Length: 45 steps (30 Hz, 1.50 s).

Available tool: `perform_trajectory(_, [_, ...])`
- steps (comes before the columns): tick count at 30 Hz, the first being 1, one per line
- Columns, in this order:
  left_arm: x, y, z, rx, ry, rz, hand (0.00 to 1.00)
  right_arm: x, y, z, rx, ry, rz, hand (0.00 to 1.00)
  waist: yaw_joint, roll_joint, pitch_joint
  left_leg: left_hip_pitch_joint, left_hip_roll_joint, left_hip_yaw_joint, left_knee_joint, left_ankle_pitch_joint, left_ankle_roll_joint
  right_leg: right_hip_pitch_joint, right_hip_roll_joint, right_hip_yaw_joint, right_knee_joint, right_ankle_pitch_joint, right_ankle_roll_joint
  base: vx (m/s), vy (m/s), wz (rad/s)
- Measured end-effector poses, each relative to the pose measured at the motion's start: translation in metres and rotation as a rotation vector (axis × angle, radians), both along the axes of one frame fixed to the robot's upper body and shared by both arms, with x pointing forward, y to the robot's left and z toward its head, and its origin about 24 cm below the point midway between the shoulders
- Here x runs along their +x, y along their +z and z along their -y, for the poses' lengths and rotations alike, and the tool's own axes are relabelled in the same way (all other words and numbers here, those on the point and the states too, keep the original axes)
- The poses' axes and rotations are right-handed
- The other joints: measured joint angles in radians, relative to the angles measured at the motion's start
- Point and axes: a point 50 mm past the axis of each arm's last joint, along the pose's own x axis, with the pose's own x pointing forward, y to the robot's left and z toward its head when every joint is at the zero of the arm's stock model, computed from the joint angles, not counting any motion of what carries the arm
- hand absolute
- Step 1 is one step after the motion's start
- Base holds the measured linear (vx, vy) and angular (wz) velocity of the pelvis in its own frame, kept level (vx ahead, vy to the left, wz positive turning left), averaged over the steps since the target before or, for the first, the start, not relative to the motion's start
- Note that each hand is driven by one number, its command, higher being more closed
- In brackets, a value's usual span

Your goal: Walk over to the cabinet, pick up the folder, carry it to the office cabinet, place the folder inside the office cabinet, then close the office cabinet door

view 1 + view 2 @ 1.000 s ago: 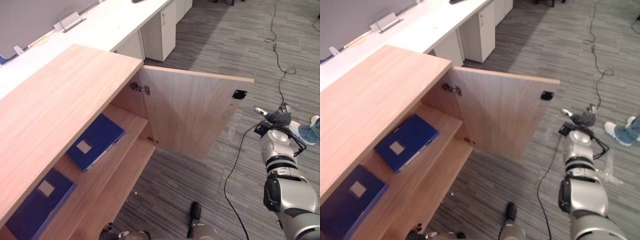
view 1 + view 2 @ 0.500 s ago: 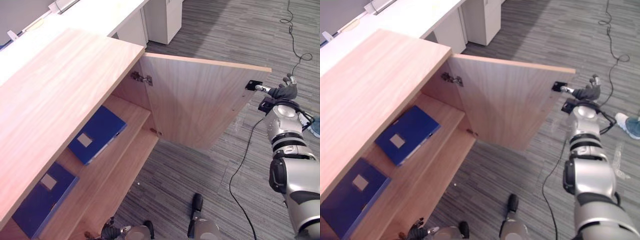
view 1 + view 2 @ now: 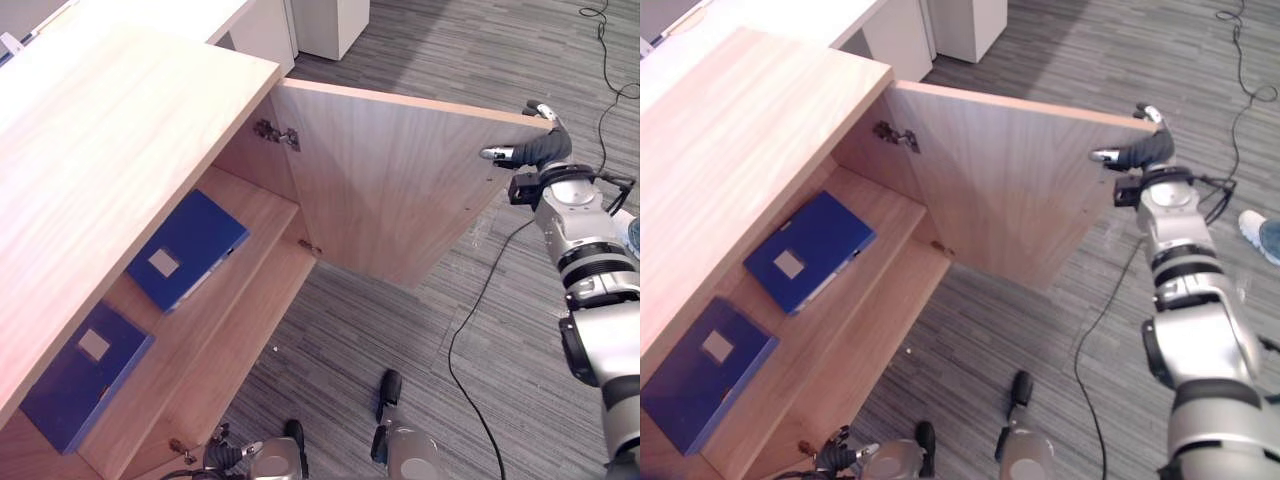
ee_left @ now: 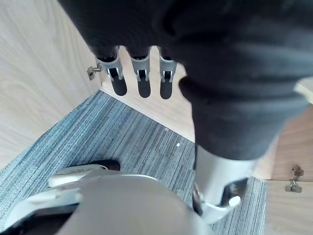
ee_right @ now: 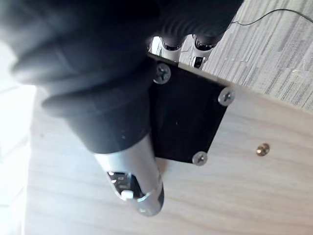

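The right robot hand point(image 3: 537, 149) clasps the free upper corner of the light wooden cabinet door point(image 3: 390, 195), its thumb laid along the inner face beside a black screwed-on catch plate point(image 5: 188, 120) and its fingers hooked over the edge to the outer side. The door stands wide open, about square to the front of the pale wooden office cabinet point(image 3: 120, 120). It hangs from a metal hinge point(image 3: 277, 131) on the side nearer the robot's left, so its long top edge runs from the hinge out to the held corner.

Two flat blue folders with pale square labels already lie on the shelf point(image 3: 272, 215) inside, one point(image 3: 188, 248) deeper in and the other point(image 3: 85, 388) nearer the robot; neither is being held.

The left robot hand point(image 4: 140, 78) hangs low over the grey striped carpet point(image 3: 400, 330), fingers relaxed and empty.

With the folders shelved, closing looks like the step in hand. It falls to the right arm, which must swing the held corner round towards the cabinet front.
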Motion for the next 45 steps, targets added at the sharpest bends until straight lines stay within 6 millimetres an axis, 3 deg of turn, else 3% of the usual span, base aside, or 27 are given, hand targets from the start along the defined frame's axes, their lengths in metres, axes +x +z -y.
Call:
perform_trajectory(6, [0.002, 0.0, -0.001, 0.006, -0.048, -0.003, 0.0, -0.014, -0.008, -0.013, -0.218, 0.192, -0.086, 0.0, -0.026, 0.0, 0.0, 0.001, 0.011, 0.003, 0.005, 0.0, -0.001, 0.0, 0.02, 0.006, -0.001, -0.003, -0.004, 0.04, 0.039, -0.06])
perform_trajectory(9, [0.007, 0.002, -0.001, 0.014, -0.086, 0.003, 0.0, -0.025, -0.026, -0.031, -0.375, 0.38, -0.219, 0.0, -0.03, 0.0, -0.001, 0.001, 0.027, 0.007, 0.019, 0.0, -0.001, 0.001, 0.039, 0.01, -0.002, -0.007, -0.012, 0.0, -0.003, -0.14])
perform_trajectory(15, [0.021, 0.006, -0.002, 0.031, -0.133, 0.029, 0.0, -0.06, -0.067, -0.1, -0.583, 0.879, -0.428, 0.0, -0.035, -0.006, -0.034, -0.005, 0.057, 0.007, 0.022, 0.0, -0.002, -0.013, 0.076, 0.024, -0.003, -0.014, -0.016, -0.01, -0.037, -0.1])
perform_trajectory(19, [0.038, 0.01, 0.004, 0.036, -0.185, 0.066, 0.0, -0.097, -0.129, -0.143, -0.615, 1.195, -0.62, 0.0, 0.001, -0.018, -0.075, -0.008, 0.067, -0.001, 0.019, -0.001, 0.003, -0.014, 0.086, 0.022, -0.007, -0.015, -0.017, 0.0, -0.026, 0.04])
perform_trajectory(21, [0.046, 0.012, 0.005, 0.041, -0.197, 0.075, 0.0, -0.102, -0.142, -0.181, -0.579, 1.294, -0.594, 0.0, 0.022, -0.019, -0.075, -0.011, 0.063, -0.002, 0.017, -0.001, 0.003, -0.016, 0.082, 0.022, -0.007, -0.015, -0.017, 0.01, 0.015, 0.09])
perform_trajectory(23, [0.05, 0.014, 0.004, 0.052, -0.207, 0.086, 0.0, -0.104, -0.145, -0.19, -0.591, 1.323, -0.594, 0.0, 0.064, -0.027, -0.083, -0.014, 0.058, -0.011, 0.01, 0.005, -0.006, -0.015, 0.074, 0.013, -0.002, -0.01, -0.015, 0.08, 0.063, 0.21])
perform_trajectory(25, [0.042, 0.012, -0.002, 0.066, -0.204, 0.058, 0.0, -0.108, -0.148, -0.196, -0.588, 1.365, -0.606, 0.0, 0.066, -0.05, -0.099, -0.011, 0.054, -0.013, -0.004, 0.019, -0.03, -0.015, 0.067, 0.009, -0.002, 0.0, -0.029, 0.16, 0.115, 0.11])
perform_trajectory(29, [0.035, 0.01, -0.008, 0.086, -0.21, 0.032, 0.0, -0.118, -0.158, -0.199, -0.587, 1.423, -0.654, 0.0, 0.058, -0.102, -0.149, -0.003, 0.039, -0.004, -0.004, 0.023, -0.03, -0.011, 0.053, 0.023, -0.002, 0.002, -0.032, 0.18, 0.147, -0.01])
perform_trajectory(34, [0.043, 0.013, -0.012, 0.105, -0.197, 0.051, 0.0, -0.126, -0.174, -0.203, -0.555, 1.443, -0.708, 0.0, 0.064, -0.112, -0.174, 0.027, 0.011, -0.005, -0.002, 0.056, -0.013, 0.027, 0.025, 0.026, -0.002, 0.002, -0.031, 0.13, 0.123, 0.05])
perform_trajectory(39, [0.038, 0.014, -0.022, 0.123, -0.118, 0.048, 0.0, -0.125, -0.185, -0.214, -0.516, 1.442, -0.718, 0.0, 0.097, -0.116, -0.172, 0.021, 0.011, -0.018, 0.021, 0.093, -0.01, 0.054, 0.02, 0.014, -0.001, -0.012, -0.038, 0.07, 0.039, 0.19])
perform_trajectory(42, [0.04, 0.016, -0.028, 0.137, -0.081, 0.062, 0.0, -0.117, -0.2, -0.221, -0.458, 1.367, -0.677, 0.0, 0.111, -0.141, -0.15, -0.076, 0.019, -0.058, 0.176, 0.096, -0.013, 0.096, 0.006, -0.063, -0.001, -0.069, -0.034, 0.02, -0.028, 0.84])
perform_trajectory(45, [0.041, 0.015, -0.023, 0.131, -0.072, 0.064, 0.0, -0.109, -0.218, -0.228, -0.385, 1.228, -0.636, 0.0, 0.119, -0.139, -0.127, -0.132, 0.06, 0.039, 0.186, 0.116, -0.011, 0.1, 0.019, -0.159, -0.001, -0.099, -0.034, -0.04, -0.058, 0.9])
